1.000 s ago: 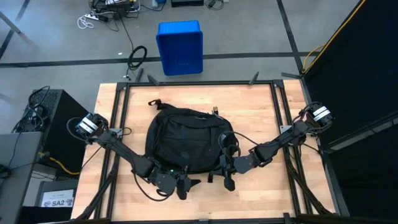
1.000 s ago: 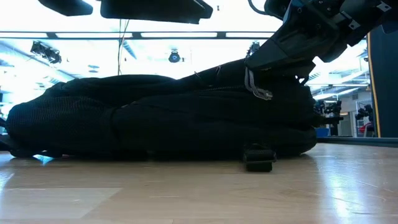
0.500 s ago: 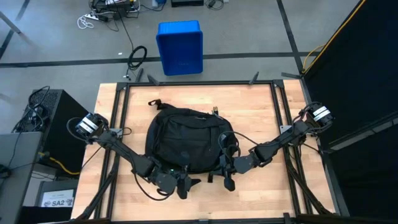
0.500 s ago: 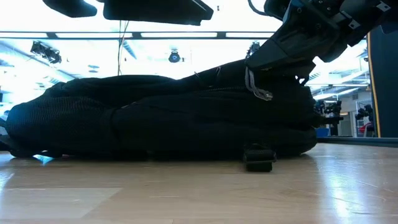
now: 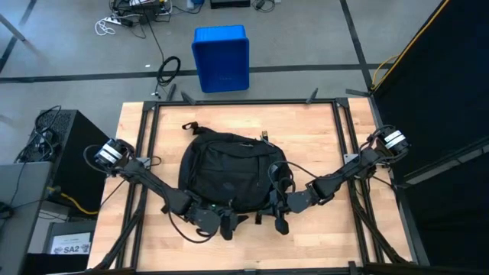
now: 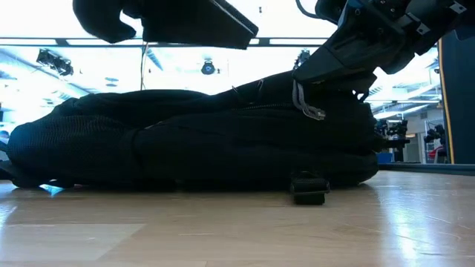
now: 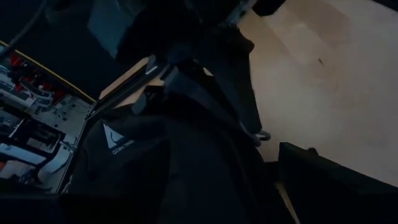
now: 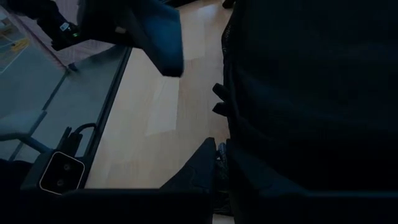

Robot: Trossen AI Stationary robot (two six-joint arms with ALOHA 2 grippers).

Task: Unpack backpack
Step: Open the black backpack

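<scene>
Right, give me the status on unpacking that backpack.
Done: nothing visible; no contents lie on the table. In hand: the right gripper is shut on the black backpack at its near right edge, while the left gripper, open, hovers at the near edge. Left: opening it and removing everything.

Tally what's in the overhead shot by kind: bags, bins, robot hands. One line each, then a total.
Backpack: 1
Blue bin: 1
Robot hands: 2, the left hand and the right hand, both at the backpack's near edge
Total: 4
</scene>
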